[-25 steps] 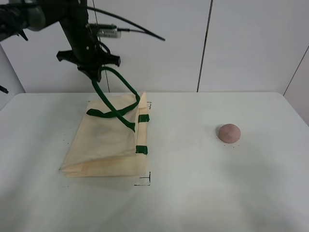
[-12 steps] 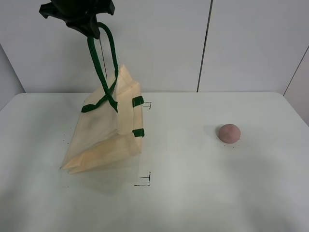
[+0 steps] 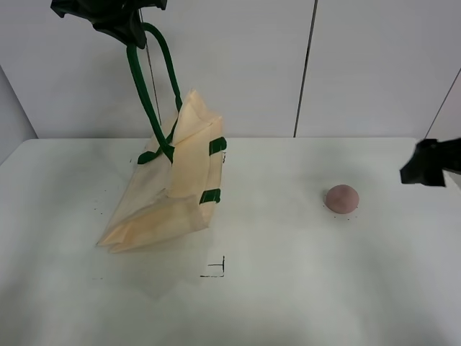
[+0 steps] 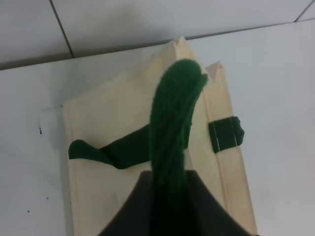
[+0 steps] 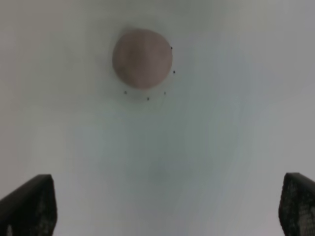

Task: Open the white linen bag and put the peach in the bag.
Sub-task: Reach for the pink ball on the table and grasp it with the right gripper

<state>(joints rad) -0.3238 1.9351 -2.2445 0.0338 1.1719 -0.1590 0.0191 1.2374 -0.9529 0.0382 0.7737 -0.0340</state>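
Observation:
The white linen bag [image 3: 173,191] is cream fabric with dark green handles [image 3: 150,86]. My left gripper [image 3: 131,34] is shut on the handles high above the table's back left and holds the bag's top up, its bottom resting on the table. In the left wrist view the handles [image 4: 173,123] run up into the jaws over the bag [image 4: 108,123]. The dusty-pink peach [image 3: 341,197] lies on the table at the right. My right gripper [image 3: 426,163] hovers at the right edge, apart from the peach [image 5: 142,59], its fingertips [image 5: 29,206] spread wide and empty.
The white table [image 3: 288,288] carries small black corner marks [image 3: 216,268] in front of the bag. A white panelled wall [image 3: 360,65] stands behind the table.
My left gripper has risen with the handles, lifting the bag's top off the table until the bag slants partway up. My right gripper has come into view at the right edge.

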